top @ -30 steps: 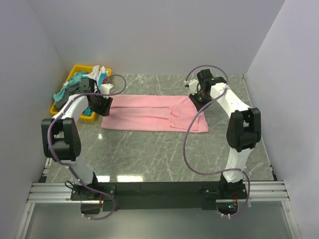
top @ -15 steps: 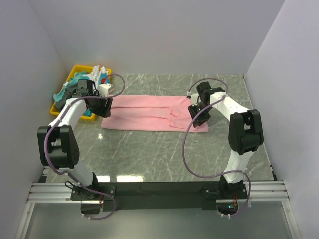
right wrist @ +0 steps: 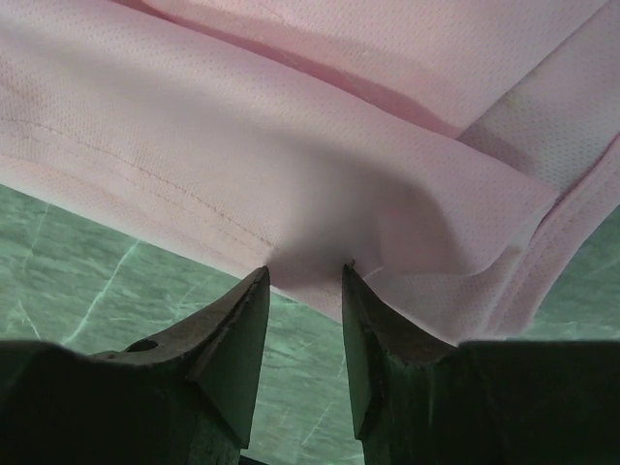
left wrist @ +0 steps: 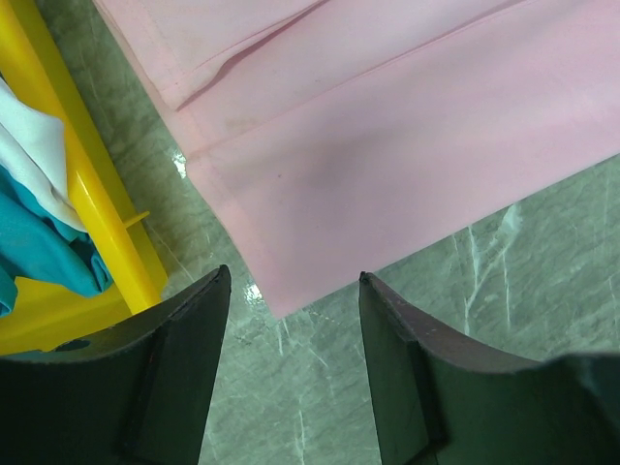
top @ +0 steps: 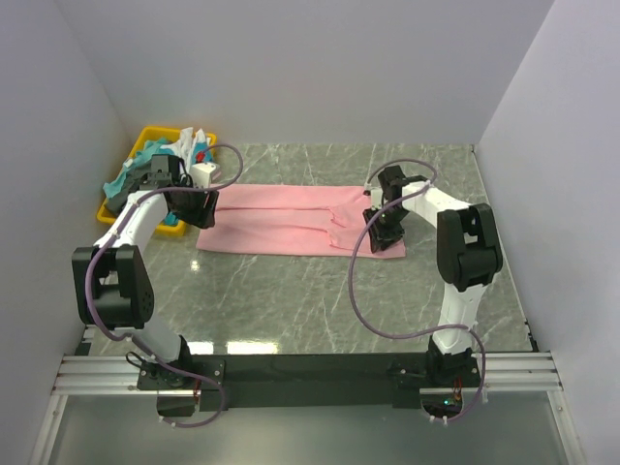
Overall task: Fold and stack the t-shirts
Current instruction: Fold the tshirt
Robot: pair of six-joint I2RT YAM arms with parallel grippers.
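A pink t-shirt (top: pixel 291 221) lies flat on the marble table, folded into a long strip. My left gripper (top: pixel 199 211) is open and empty, hovering over the shirt's near left corner (left wrist: pixel 276 305). The left wrist view shows its jaws (left wrist: pixel 291 281) spread, with that corner between them. My right gripper (top: pixel 380 231) is at the shirt's right end. In the right wrist view its jaws (right wrist: pixel 305 273) are open and straddle the near hem of the pink fabric (right wrist: pixel 339 145), which bulges between the tips.
A yellow bin (top: pixel 145 133) stands at the far left of the table and holds several bunched shirts (top: pixel 184 145). Its rim (left wrist: pixel 107 223) and a teal cloth (left wrist: pixel 39 242) sit close to my left gripper. Grey walls enclose the table.
My right gripper has moved from the shirt's far right edge toward me and down onto its near right hem. My left gripper has barely shifted at the left end.
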